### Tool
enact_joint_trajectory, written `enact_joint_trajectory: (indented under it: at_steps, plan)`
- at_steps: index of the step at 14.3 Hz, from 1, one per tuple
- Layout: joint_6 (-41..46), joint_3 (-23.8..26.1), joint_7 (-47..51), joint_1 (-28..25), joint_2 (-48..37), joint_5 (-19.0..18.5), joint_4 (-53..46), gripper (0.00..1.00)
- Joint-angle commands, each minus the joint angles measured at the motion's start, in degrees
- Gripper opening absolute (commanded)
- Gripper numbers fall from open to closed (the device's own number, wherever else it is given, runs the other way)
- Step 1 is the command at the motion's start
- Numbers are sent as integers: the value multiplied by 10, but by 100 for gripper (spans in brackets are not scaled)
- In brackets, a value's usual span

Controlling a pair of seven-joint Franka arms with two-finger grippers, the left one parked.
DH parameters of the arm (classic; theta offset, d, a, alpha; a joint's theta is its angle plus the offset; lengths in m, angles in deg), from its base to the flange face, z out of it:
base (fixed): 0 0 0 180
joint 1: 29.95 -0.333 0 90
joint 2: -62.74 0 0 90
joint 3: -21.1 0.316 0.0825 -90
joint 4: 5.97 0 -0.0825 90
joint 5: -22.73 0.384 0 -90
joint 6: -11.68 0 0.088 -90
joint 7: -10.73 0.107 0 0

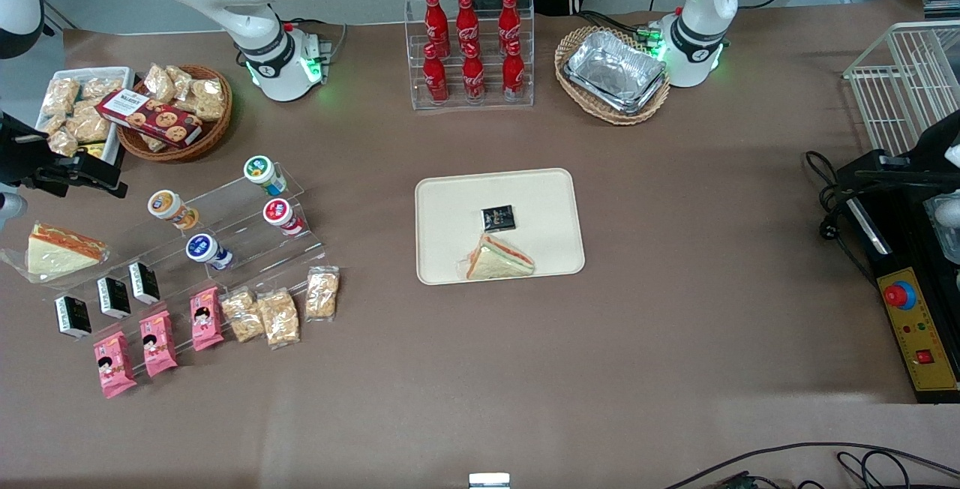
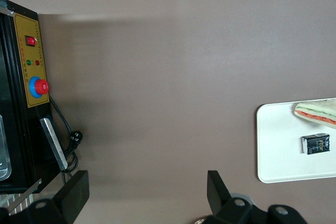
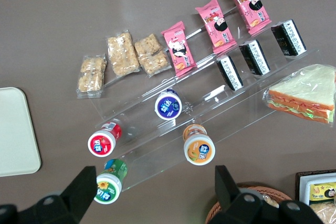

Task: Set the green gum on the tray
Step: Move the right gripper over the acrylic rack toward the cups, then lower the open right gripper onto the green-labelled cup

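The green gum (image 1: 262,172) lies on its side on the top step of a clear acrylic stand (image 1: 225,226), its green-rimmed white lid facing up. In the right wrist view the green gum (image 3: 108,184) sits just inside one finger (image 3: 79,190). My gripper (image 3: 155,195) is open and hangs well above the stand with nothing between its fingers. In the front view the gripper (image 1: 90,174) is at the working arm's end of the table, beside the stand. The cream tray (image 1: 450,211) lies at the table's middle and holds a wrapped sandwich (image 1: 499,258) and a black packet (image 1: 498,217).
The stand also carries a red-lidded bottle (image 1: 279,213), an orange-lidded bottle (image 1: 166,205) and a blue-lidded one (image 1: 204,249). Black and pink packets and snack bags lie nearer the camera. A wicker basket of snacks (image 1: 176,110) and a cola rack (image 1: 469,46) stand farther back.
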Motion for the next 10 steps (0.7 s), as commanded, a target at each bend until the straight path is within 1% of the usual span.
enact_joint_trajectory:
  at_steps: [1, 4, 5, 6, 7, 10]
  plan:
    - [14, 8, -5, -6, -20, 5, 10, 100]
    - [18, 8, 20, -41, -63, 14, 54, 100]
    - [18, 9, 61, -58, -85, 14, 76, 100]
    - [18, 8, 97, -87, -110, 14, 100, 100]
    - [18, 8, 112, -108, -138, 13, 127, 100]
    - [11, 9, 114, -135, -230, 13, 215, 100]
